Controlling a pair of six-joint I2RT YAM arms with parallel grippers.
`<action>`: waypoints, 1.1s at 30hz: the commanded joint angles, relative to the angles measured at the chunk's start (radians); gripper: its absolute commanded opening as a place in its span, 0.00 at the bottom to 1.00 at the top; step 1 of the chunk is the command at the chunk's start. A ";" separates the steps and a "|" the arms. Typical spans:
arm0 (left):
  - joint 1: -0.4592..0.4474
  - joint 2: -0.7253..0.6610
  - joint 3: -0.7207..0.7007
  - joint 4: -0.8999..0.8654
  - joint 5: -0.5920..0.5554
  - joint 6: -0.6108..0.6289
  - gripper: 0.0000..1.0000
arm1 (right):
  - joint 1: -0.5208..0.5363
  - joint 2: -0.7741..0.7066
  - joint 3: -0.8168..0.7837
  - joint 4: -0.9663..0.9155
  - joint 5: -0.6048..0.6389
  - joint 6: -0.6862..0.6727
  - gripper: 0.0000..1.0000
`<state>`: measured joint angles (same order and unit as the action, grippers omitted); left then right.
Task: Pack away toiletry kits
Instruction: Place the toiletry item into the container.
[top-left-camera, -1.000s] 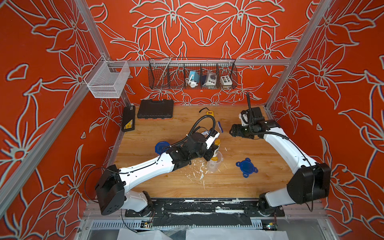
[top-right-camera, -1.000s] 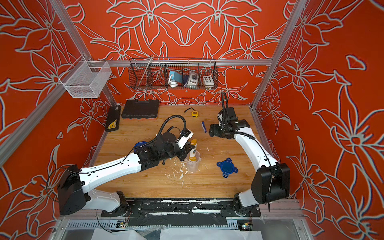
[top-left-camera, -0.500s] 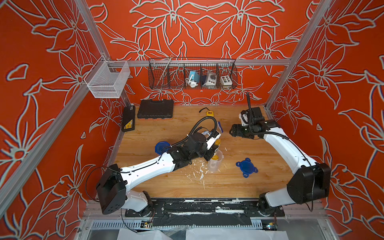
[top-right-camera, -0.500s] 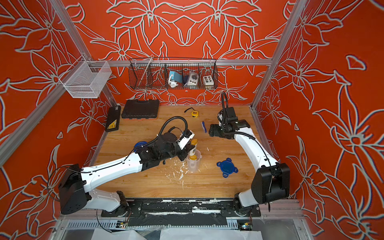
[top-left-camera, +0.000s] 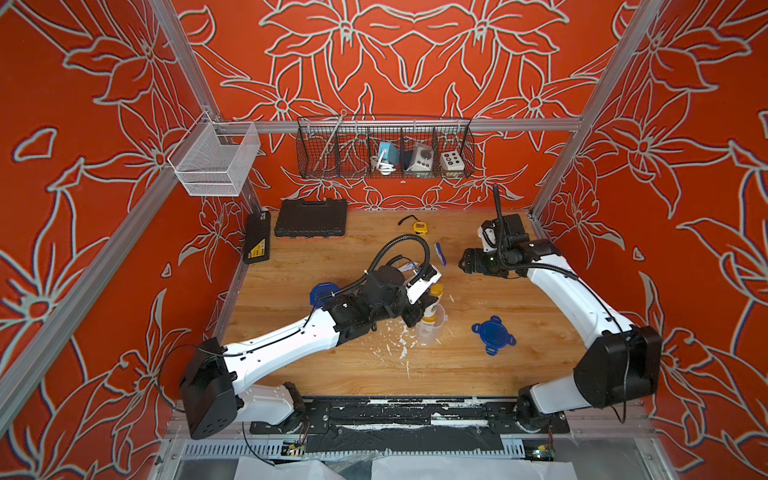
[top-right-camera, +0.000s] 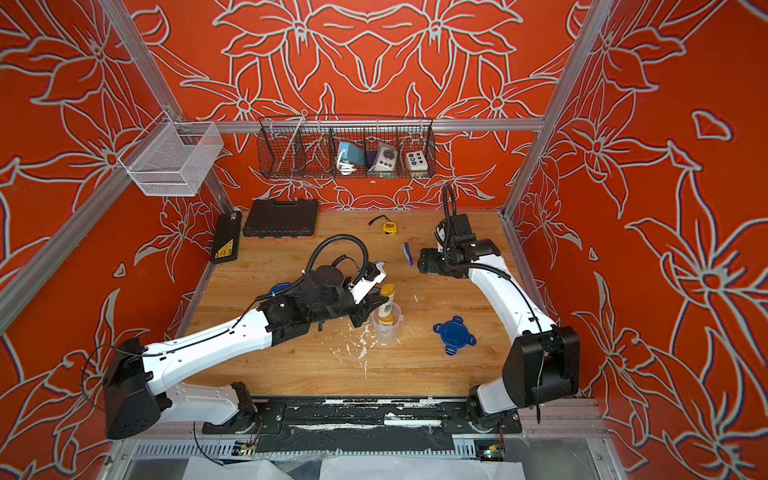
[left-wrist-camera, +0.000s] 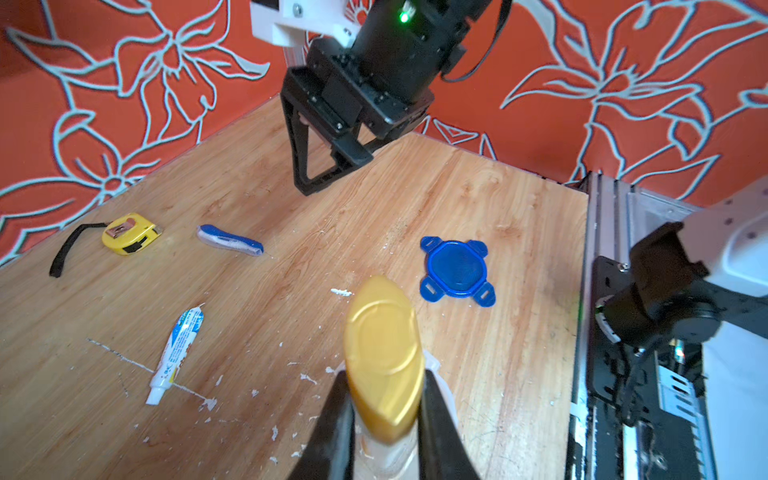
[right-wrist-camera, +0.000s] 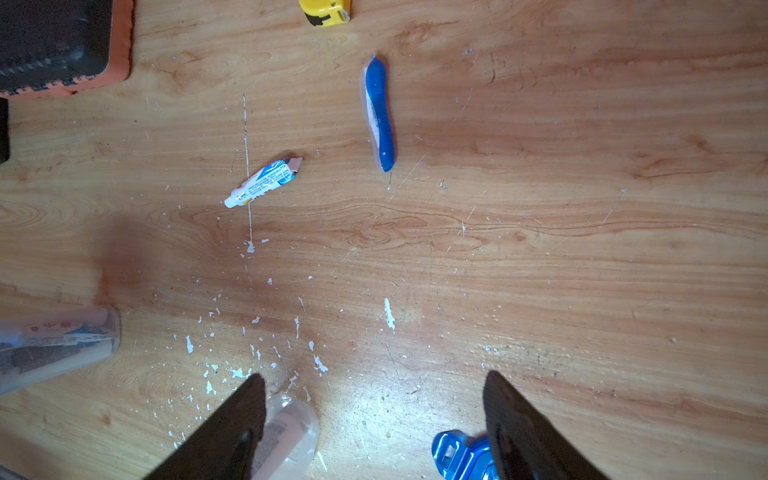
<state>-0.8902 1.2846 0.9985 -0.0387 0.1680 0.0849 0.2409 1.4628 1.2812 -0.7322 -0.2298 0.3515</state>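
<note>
left gripper (left-wrist-camera: 384, 399) is clamped on a white yellow-capped bottle (top-left-camera: 435, 291), jaws narrow on its body just under the cap, its lower end inside the mouth of the upright clear cup (top-left-camera: 432, 330) at mid-table. right gripper (right-wrist-camera: 374, 382) hangs spread wide and empty above the wood. beyond it lie a blue toothbrush (right-wrist-camera: 378, 112), a toothpaste tube (right-wrist-camera: 264, 183) and, right of the cup, a blue four-tab lid (top-left-camera: 493, 334).

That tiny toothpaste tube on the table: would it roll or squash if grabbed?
Probably light and squashy: the toothpaste tube is small with a flat crimped end. That flat end should keep it from rolling far. It lies low on the table, so pinching it may be fiddly.
</note>
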 joint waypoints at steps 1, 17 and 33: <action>0.001 -0.037 0.011 -0.037 0.081 0.004 0.00 | 0.000 -0.012 0.000 -0.004 -0.006 0.006 0.83; 0.002 0.007 -0.043 0.039 0.109 0.004 0.00 | 0.005 -0.010 0.018 -0.026 -0.002 0.006 0.82; 0.002 0.078 -0.057 0.065 0.115 0.021 0.02 | 0.008 0.015 0.011 -0.002 -0.009 0.017 0.82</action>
<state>-0.8902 1.3426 0.9474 0.0471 0.2924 0.0921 0.2432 1.4658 1.2816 -0.7399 -0.2298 0.3542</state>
